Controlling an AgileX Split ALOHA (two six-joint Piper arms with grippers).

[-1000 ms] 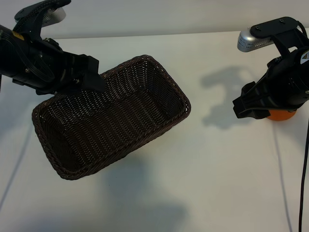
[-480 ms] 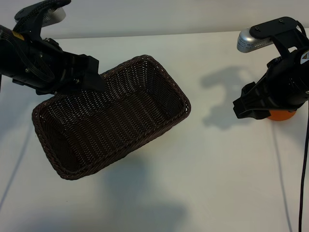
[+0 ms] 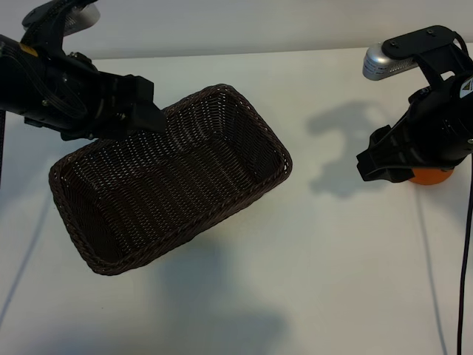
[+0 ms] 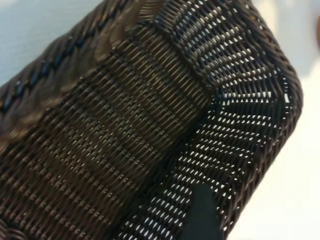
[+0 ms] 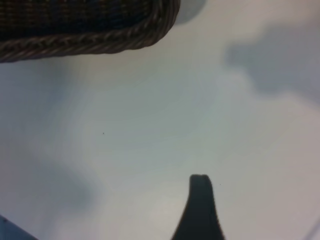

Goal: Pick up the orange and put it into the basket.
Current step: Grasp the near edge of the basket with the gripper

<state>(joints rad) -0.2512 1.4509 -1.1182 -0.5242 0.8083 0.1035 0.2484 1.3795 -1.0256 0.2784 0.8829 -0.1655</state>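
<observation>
Assessing progress from the exterior view: the task is at an early stage. The orange (image 3: 430,176) rests on the tabletop (image 3: 310,259) at the 3 o'clock edge of the scene, only its lower part visible beneath the right arm. The wicker basket (image 3: 222,214) lies left of centre, well apart from the fruit, and its interior contains nothing visible.

Right tool (image 3: 380,164): it sits just beside the orange, on the fruit's 9 o'clock side. Its jaws stand wide apart. The right wrist view shows one dark fingertip (image 5: 201,187) over bare tabletop, with no fruit between the jaws, so nothing is gripped.

Left tool (image 3: 144,111): it is positioned at the basket's far rim, toward 10 o'clock from the basket's centre. Its jaws also stand wide. The left wrist view is filled by the woven wall and braided rim of the basket (image 4: 150,100), with one dark fingertip (image 4: 202,210) well above the weave. The rim is not clamped.

Completed: nothing that counts toward the goal; the orange is not lifted.

Remaining, by judgement: centre the right tool over the orange, close on it, lift, carry it toward 9 o'clock across the open tabletop, and release it over the basket's opening.
</observation>
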